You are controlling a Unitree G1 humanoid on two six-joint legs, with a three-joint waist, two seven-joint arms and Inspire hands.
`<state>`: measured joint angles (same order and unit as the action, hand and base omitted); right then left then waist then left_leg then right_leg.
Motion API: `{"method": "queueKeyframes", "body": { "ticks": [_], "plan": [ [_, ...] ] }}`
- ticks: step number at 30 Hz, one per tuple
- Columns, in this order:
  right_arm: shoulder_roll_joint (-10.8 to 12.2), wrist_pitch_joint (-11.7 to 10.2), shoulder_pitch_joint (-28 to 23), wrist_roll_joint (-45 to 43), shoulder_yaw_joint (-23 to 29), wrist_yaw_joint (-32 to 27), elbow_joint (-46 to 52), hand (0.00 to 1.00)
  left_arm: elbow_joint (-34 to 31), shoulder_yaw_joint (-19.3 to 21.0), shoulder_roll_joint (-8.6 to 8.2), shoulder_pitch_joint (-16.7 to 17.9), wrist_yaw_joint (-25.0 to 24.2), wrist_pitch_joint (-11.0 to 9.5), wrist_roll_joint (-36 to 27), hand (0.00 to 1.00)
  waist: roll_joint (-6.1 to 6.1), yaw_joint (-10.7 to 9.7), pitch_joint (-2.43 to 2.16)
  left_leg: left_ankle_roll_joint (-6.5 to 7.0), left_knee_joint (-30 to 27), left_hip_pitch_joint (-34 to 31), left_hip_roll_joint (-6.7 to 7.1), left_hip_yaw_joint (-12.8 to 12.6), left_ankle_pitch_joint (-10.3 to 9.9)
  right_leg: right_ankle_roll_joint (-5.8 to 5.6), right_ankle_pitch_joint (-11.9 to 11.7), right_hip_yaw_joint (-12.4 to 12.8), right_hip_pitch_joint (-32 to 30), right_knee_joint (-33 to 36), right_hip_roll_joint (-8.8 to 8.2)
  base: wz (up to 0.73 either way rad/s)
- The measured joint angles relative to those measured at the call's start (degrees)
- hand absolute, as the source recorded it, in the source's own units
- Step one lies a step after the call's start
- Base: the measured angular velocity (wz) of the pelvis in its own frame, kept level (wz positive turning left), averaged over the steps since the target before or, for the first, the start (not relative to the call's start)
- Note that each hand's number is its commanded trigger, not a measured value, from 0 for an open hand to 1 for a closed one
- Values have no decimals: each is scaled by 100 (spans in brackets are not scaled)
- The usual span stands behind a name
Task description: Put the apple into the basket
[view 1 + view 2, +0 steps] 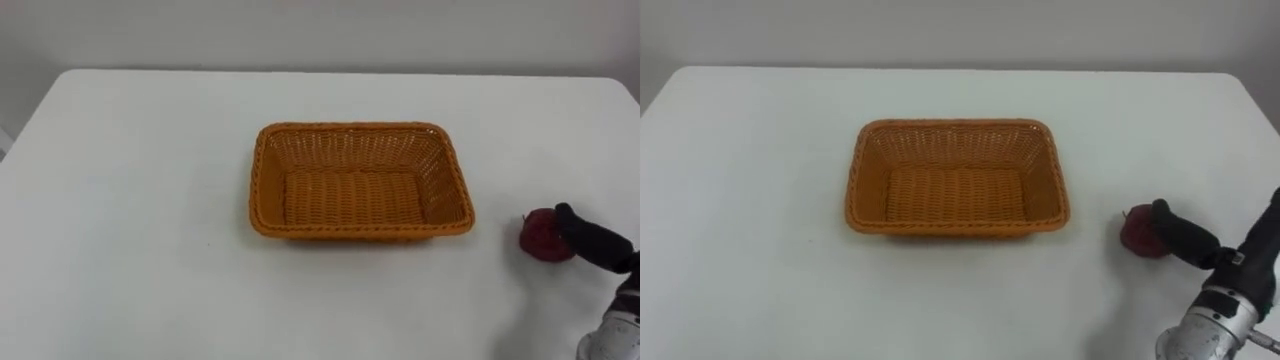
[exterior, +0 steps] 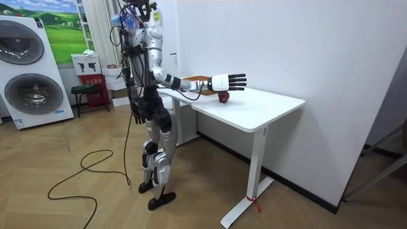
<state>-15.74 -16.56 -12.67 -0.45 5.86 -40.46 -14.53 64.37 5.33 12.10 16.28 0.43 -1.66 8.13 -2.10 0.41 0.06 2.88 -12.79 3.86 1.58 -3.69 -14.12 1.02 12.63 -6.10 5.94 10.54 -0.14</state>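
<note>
The basket (image 1: 441, 180), an orange woven rectangular tray with nothing in it, stands at the middle of the white table (image 1: 130, 200). The apple (image 1: 540, 236), dark red, rests on the tabletop to the robot's right of the basket, clear of its rim and nearer the robot than its right-hand corner. The right hand (image 1: 600, 245) enters from the lower right, on the side of the apple away from the basket. One dark finger crosses the apple's outer edge; contact cannot be confirmed. In the room view the right hand is stretched out level above the apple with its fingers (image 2: 238, 80) straight and spread, grasping nothing. The robot stands upright at the table's edge, with its right arm extended over the tabletop.
</note>
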Motion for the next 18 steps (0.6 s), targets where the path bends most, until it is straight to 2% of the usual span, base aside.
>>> {"method": "queueKeyframes", "body": {
  "ticks": [6,10,12,18],
  "plan": [
    [0,38,2,1,-7,133,109,0,2,1,16,1,-99,8,6,0,-6,6,0,0,-1,2,2,6,0,0,0,-13,11,3,-2,0],
    [0,46,3,2,-8,351,123,0,10,10,19,15,-140,13,104,0,-53,23,26,-1,7,52,2,15,1,0,0,-37,98,-18,-4,0],
    [0,50,4,16,-8,489,123,0,8,13,19,20,-180,13,154,0,-71,30,21,-1,7,67,2,15,0,0,0,-49,102,-17,-8,0],
    [-1,288,4,19,-10,1074,120,0,7,17,20,23,-235,87,153,0,-106,32,4,3,5,68,0,29,2,-1,1,-46,103,-1,-21,0]
  ]
}}
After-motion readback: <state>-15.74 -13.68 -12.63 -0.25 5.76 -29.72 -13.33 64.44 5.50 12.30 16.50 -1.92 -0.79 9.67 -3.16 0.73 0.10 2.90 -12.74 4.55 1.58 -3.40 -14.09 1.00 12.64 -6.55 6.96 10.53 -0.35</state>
